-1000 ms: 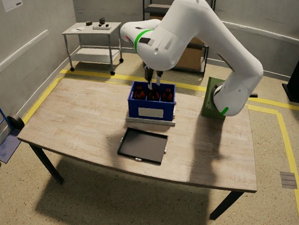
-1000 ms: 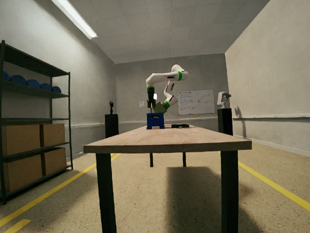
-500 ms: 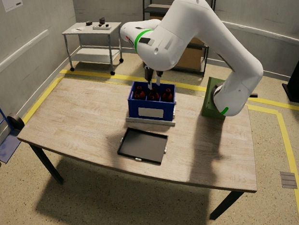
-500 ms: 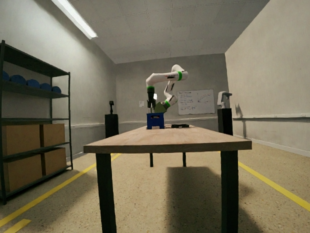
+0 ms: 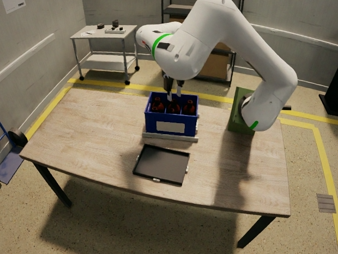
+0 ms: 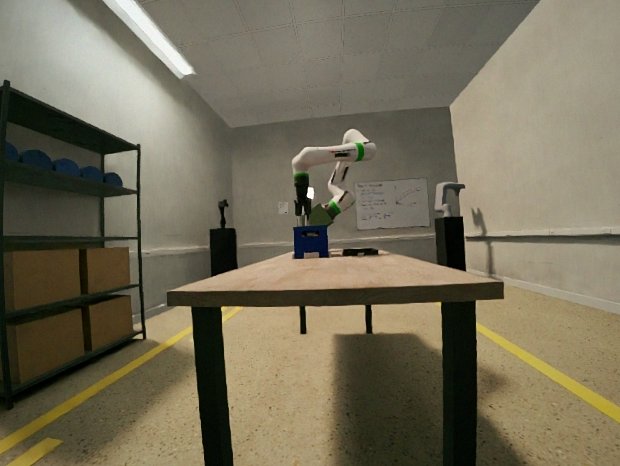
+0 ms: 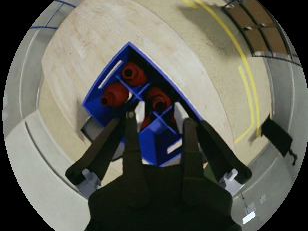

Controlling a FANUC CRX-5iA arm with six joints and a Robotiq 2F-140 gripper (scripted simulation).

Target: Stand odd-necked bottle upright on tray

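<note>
Partly opened claw above a crate of bottles

A robot's claw (image 5: 174,95) (image 6: 302,222) (image 7: 159,108) points down over a blue crate (image 5: 151,124) (image 6: 310,244) (image 7: 96,105), its two fingers parted to a middling width, gripping nothing. Reddish-brown bottles (image 5: 188,108) (image 7: 114,95) stand in the crate's compartments; which one has the odd neck cannot be told. The crate sits upright on a wooden desk (image 5: 95,136) (image 6: 335,280) (image 7: 75,49). Near it, apart from its long side, a shallow black tray (image 5: 161,163) (image 6: 359,252) (image 7: 94,130) lies flat.

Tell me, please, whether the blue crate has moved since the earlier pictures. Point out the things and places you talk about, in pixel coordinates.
No, the blue crate (image 5: 170,124) (image 6: 310,243) (image 7: 95,94) stands at the same place against the pale strip (image 5: 169,137) along its near side.
</note>
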